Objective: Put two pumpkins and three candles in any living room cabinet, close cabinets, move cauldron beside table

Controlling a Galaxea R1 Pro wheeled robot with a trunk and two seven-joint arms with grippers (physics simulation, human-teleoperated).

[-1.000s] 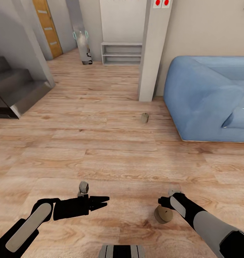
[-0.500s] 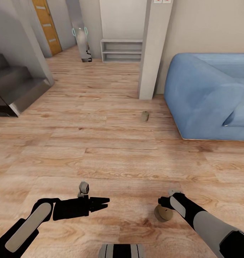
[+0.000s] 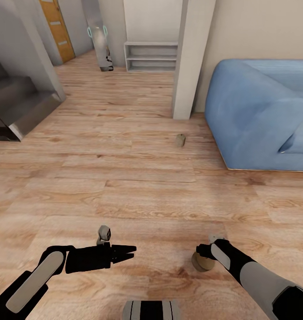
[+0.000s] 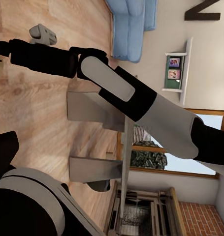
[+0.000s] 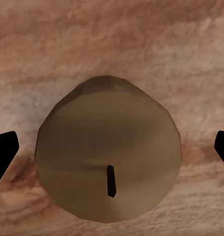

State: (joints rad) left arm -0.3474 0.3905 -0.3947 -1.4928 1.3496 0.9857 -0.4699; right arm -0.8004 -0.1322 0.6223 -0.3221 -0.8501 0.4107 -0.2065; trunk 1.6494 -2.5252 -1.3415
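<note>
A short tan candle (image 3: 202, 263) stands upright on the wooden floor just below my right gripper (image 3: 204, 257). In the right wrist view I look straight down on the candle (image 5: 107, 147), its dark wick showing. The black fingertips (image 5: 4, 150) sit wide apart on either side of it, open and not touching it. A second candle (image 3: 180, 140) stands farther ahead on the floor, near the sofa's corner. My left gripper (image 3: 130, 251) hovers low at the left, pointing right, with nothing between its fingers. The pumpkins, cabinet and cauldron are out of view.
A blue sofa (image 3: 258, 115) fills the right side. A white pillar (image 3: 189, 58) rises ahead, with a low white shelf (image 3: 151, 55) behind it. Grey stairs (image 3: 13, 106) are at the left and a wooden door (image 3: 56, 26) at the far left. Bare wood floor lies between.
The view of the room has shifted slightly upward, so the camera moved. Both arms hold the same places, but the candle under the right gripper has shifted slightly upward.
</note>
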